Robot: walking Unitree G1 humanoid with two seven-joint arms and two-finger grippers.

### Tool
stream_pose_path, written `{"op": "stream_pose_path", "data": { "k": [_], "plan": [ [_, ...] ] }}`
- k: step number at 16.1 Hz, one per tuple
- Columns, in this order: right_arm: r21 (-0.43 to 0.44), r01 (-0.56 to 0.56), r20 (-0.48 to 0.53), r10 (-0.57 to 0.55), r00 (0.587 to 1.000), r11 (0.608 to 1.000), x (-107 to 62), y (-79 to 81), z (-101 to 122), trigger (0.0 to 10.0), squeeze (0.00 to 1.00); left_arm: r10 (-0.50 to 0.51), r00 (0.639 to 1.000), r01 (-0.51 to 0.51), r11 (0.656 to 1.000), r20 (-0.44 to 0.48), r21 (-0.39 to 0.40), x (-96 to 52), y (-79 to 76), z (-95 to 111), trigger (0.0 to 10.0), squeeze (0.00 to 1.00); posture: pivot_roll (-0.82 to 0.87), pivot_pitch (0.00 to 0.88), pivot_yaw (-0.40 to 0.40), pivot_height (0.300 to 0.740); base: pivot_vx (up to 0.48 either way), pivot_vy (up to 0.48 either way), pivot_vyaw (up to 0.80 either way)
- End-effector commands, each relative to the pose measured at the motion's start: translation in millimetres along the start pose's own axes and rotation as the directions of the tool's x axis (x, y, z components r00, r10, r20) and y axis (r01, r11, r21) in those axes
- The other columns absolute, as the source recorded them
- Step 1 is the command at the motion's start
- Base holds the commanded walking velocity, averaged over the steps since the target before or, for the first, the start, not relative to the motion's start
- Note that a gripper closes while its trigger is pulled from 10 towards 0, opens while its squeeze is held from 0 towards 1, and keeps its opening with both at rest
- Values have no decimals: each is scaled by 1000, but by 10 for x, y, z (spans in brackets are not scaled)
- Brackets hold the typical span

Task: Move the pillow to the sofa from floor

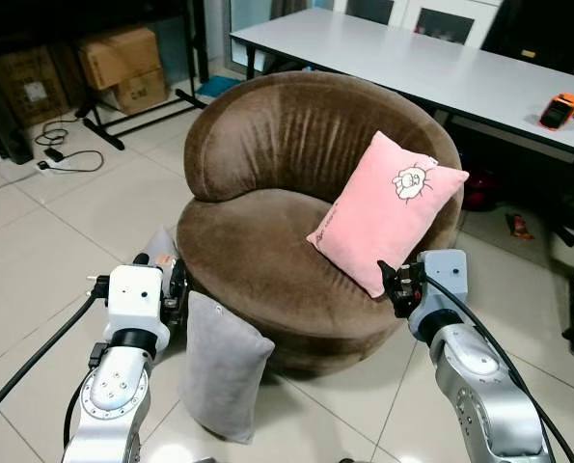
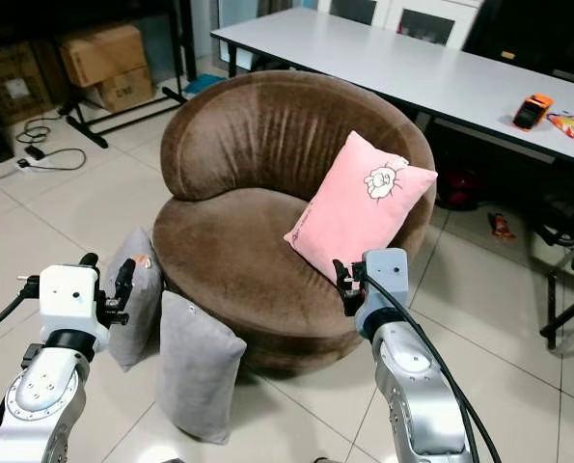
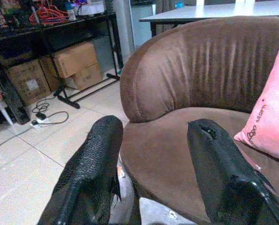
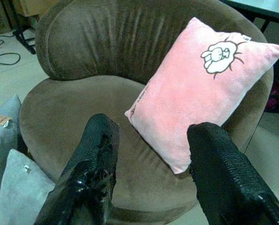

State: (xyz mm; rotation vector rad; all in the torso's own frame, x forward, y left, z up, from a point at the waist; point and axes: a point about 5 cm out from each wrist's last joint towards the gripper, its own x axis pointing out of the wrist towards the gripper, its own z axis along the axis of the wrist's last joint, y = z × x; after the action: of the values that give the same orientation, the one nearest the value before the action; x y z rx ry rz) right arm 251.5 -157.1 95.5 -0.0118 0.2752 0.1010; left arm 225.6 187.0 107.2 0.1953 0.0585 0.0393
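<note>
A pink pillow with a cartoon sheep print rests on the seat of the round brown sofa, leaning against its right side. Two grey pillows stand on the floor against the sofa's front left: one nearer me and one behind it. My right gripper is open and empty, just in front of the pink pillow's lower corner at the sofa's front right rim. My left gripper is open and empty, held above the grey pillows beside the sofa's left front edge.
A long white table stands behind the sofa with an orange device on it. Cardboard boxes and a black rack sit at the back left, with cables on the tiled floor. Open floor lies to my left.
</note>
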Motion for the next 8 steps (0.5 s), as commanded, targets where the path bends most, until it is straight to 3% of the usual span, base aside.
{"op": "stream_pose_path", "data": {
  "k": [1,8],
  "plan": [
    [-5,-8,2,8,1000,1000,-18,-2,15,10000,0,6,1000,-6,1000,3,1,-11,6,21,10000,0,-45,0,-51,740,0,304,0],
    [-12,-15,1,15,1000,1000,-13,2,21,10000,0,9,1000,-9,1000,4,-2,-6,0,24,10000,0,-41,0,-57,740,0,335,0]
  ]
}}
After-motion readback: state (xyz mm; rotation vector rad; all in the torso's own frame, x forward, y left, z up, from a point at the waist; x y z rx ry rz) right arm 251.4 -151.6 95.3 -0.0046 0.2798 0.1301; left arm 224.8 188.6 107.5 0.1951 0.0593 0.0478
